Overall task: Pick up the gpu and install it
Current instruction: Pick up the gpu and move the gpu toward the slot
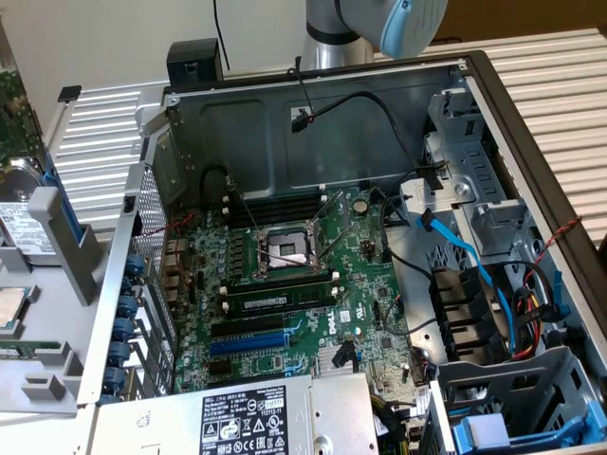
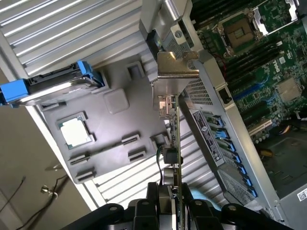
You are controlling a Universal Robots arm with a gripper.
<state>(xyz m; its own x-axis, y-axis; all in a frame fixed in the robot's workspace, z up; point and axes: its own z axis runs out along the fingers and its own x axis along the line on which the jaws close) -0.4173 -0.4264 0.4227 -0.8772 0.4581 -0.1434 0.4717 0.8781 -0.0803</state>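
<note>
You're carrying the gpu (image 2: 176, 139) edge-on, with the gripper (image 2: 171, 203) clamped on the card's near end, a finger pressing each face and the metal bracket (image 2: 176, 67) leading away from the wrist. The card is hanging just outside the case (image 2: 211, 120), beside its perforated rear wall. The grey tray (image 2: 110, 129), also outside the case, is showing beyond it with a cpu chip (image 2: 76, 132) on it. Inside the case the motherboard (image 1: 303, 275) is lying flat, its blue expansion slot (image 1: 248, 343) sitting near that same rear wall. By my read, you're doing this carry well if you're gripping firmly without twisting, holding the board square to the fingers, lifting the bracket clear of the case rim, and turning the bracket end toward the case's rear wall
</note>
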